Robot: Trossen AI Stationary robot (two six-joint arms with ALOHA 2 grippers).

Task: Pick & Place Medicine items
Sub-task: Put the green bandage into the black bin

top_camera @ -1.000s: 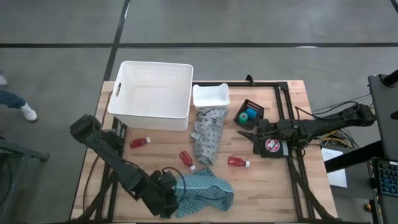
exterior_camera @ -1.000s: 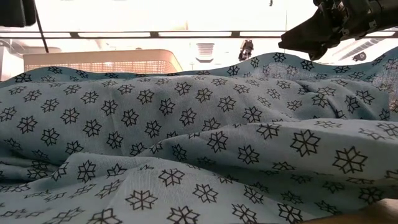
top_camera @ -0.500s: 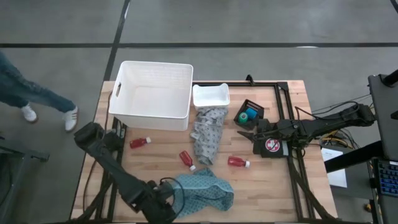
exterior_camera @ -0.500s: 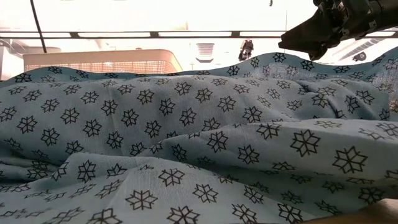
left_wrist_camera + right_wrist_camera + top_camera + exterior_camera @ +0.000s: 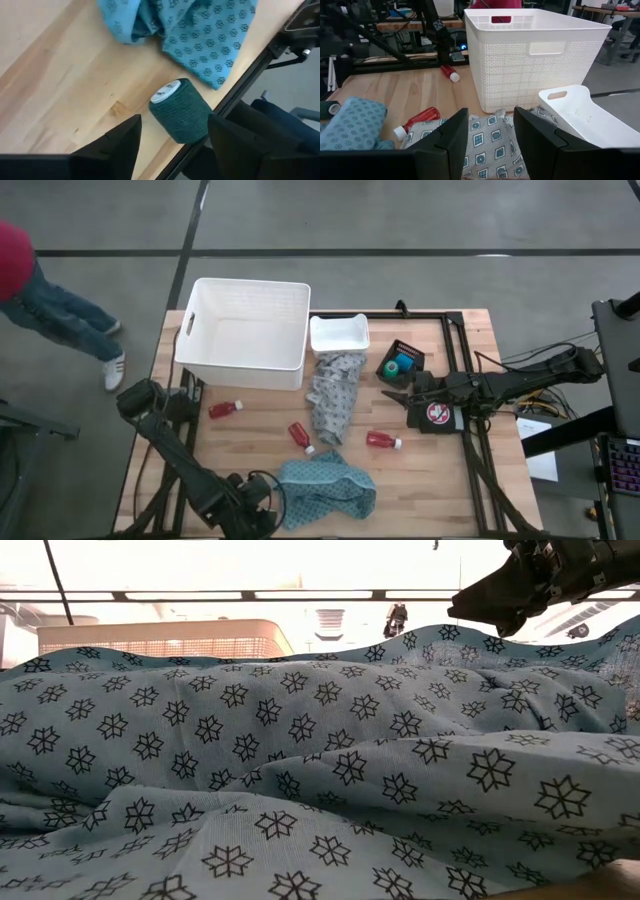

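Observation:
Three red bottles with white caps lie on their sides on the table (image 5: pixel 225 409), (image 5: pixel 301 436), (image 5: pixel 384 441). A small round green container (image 5: pixel 403 364) sits in a black holder. My left gripper (image 5: pixel 258 502) is low at the table's near edge beside the teal cloth (image 5: pixel 325 488). It is open, with its fingers on either side of a dark green roll (image 5: pixel 181 110) that lies on its side by the table edge. My right gripper (image 5: pixel 387 393) is open and hovers by the black first-aid pouch (image 5: pixel 438 415), facing the grey cloth (image 5: pixel 490 137).
A large white basket (image 5: pixel 245 330) and a small white tray (image 5: pixel 339 333) stand at the far side. The grey patterned cloth (image 5: pixel 335 395) lies in the middle. The teal cloth (image 5: pixel 300 770) fills the low view. A person walks past beyond the table's left side (image 5: pixel 40 290).
My left gripper has moved toward the table's near edge and slightly left, along the teal cloth's left side. The person beyond the left edge has walked further into view. My right arm has kept still.

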